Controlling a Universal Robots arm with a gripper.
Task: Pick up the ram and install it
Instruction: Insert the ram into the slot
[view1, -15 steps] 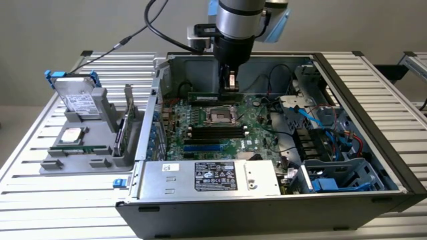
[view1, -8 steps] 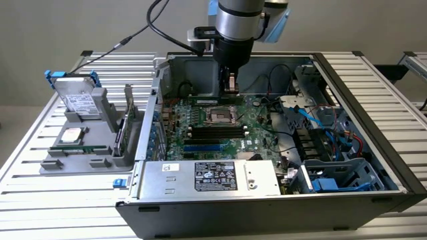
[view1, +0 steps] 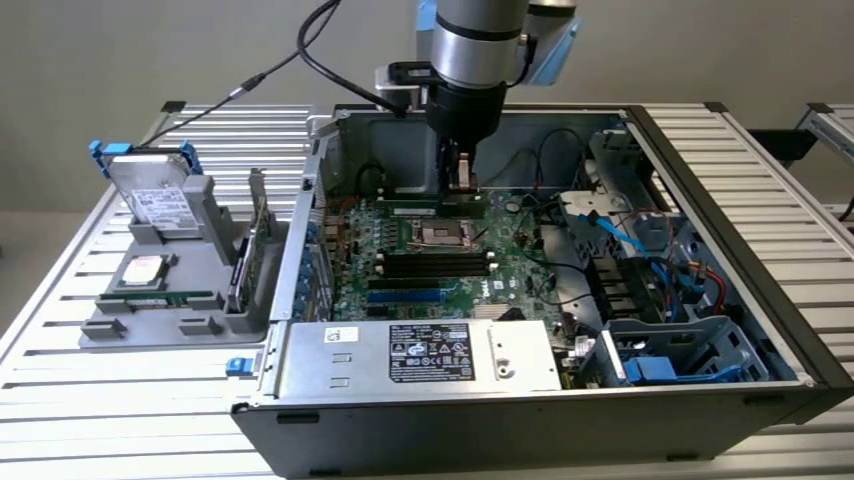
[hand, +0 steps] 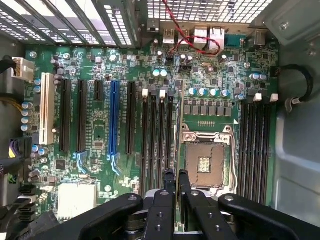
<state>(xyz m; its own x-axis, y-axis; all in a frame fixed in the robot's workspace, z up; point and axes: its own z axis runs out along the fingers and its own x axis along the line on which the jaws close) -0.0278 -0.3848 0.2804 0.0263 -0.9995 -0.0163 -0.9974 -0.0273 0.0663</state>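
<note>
Ram (view1: 434, 208) between jaws above motherboard (hand: 210, 65)

The ram (view1: 424, 208) is a long, narrow green circuit-board stick, standing on its long edge with its length level, low inside the open computer case over the motherboard (view1: 400, 262). The gripper (view1: 462, 195) pinches it off-centre on its upper edge. In the wrist view it appears edge-on as a thin pale line (hand: 177, 130) running out from between the closed fingers, parallel to the black memory slots (hand: 157, 145) and just beside the one nearest the processor socket (hand: 205, 162); whether it touches a slot cannot be told.
</note>
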